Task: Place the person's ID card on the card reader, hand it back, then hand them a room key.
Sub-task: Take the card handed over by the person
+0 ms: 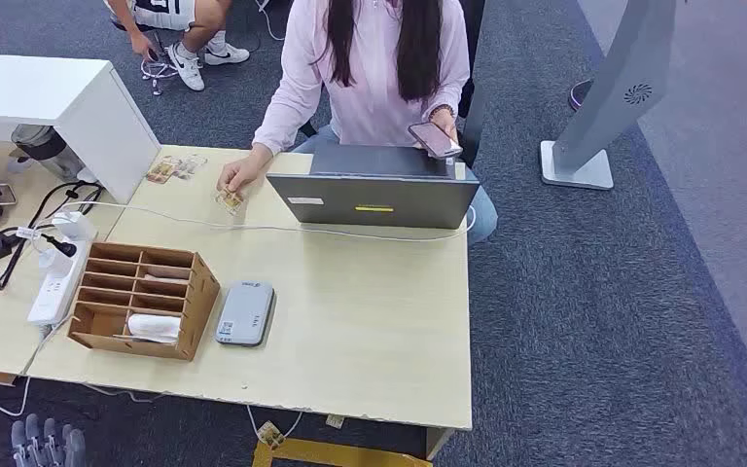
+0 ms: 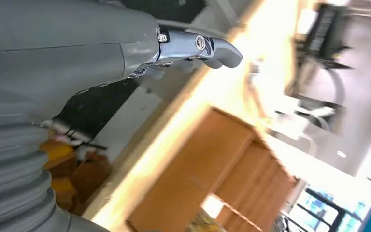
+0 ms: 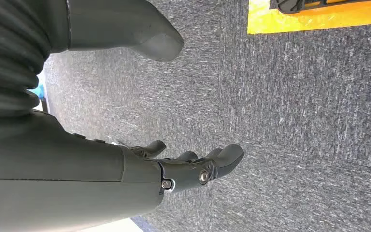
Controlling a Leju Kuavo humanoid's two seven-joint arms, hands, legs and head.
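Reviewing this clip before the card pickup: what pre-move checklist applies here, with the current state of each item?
1. Left hand free, low by the table's near edge: ok.
2. Right hand free, hanging over the carpet: ok.
3. ID card offered: on the table under the person's hand, not yet released: not ok.
4. Card reader unobstructed: ok.
5. Room key stocked in the wooden organizer: cannot tell.

An office set up as a reception desk. A wooden counter (image 1: 370, 331) on grey carpet (image 1: 622, 321) carries a laptop (image 1: 374, 195), a card reader (image 1: 245, 313), a compartmented wooden organiser (image 1: 141, 300) and a power strip (image 1: 53, 282). A person (image 1: 370, 68) sits behind it.
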